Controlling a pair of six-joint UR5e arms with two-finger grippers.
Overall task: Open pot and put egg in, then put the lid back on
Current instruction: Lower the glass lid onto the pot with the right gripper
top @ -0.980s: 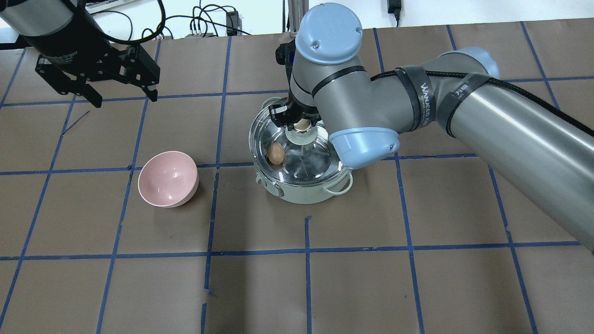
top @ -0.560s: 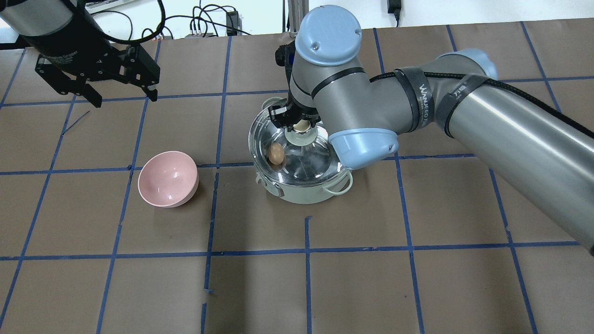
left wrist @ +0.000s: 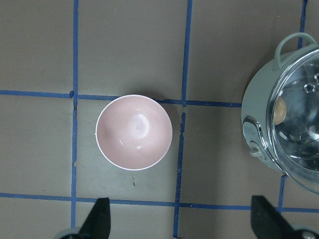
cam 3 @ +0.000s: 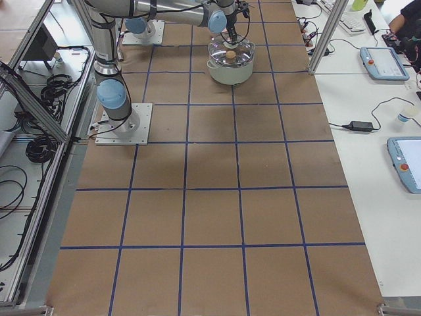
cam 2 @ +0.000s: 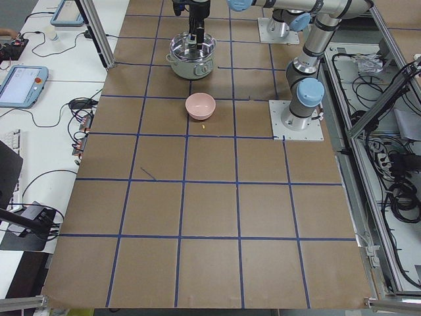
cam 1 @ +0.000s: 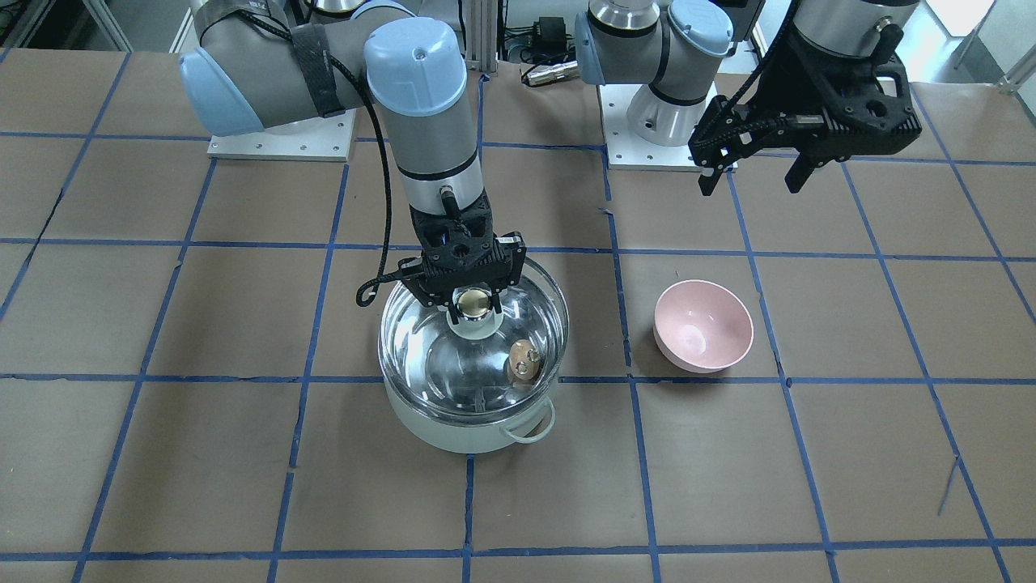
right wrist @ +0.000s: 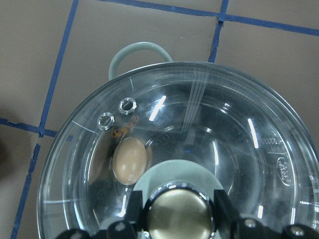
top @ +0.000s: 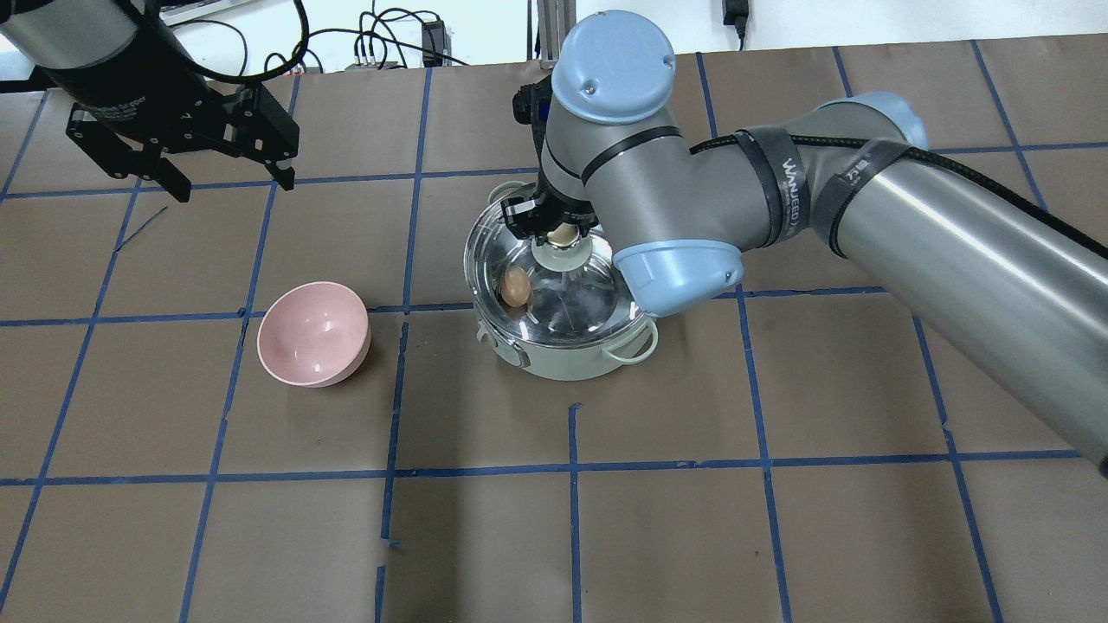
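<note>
1. With the egg [cam 1: 524,358] already inside the pot [cam 1: 453,433], seen through the glass on the pot's left side in the overhead view, the step in hand is the last 1: putting the lid [cam 1: 453,364] back on.
2. The right gripper [cam 1: 473,301] is clamped on the lid's gold knob [right wrist: 178,214], with a finger pressed on each side. The lid is over the pot mouth and looks shifted slightly far-left of the rim.
3. The left gripper [top: 234,186] hangs with jaws wide apart and empty at far left, well apart from the pot. The pink bowl [top: 313,333] is on the table [top: 260,536], left of the pot.
4. Next move, as I judge it: centre the lid, lower it until the rim seats all round, release the knob and lift straight up.
5. Hard to tell:
   - Whether the lid rim touches the pot or floats just above it; glare on the glass hides the seam.
   - In the overhead view the right arm covers the pot's right edge.
   - The right wrist view cuts off the near part of the lid.
</note>
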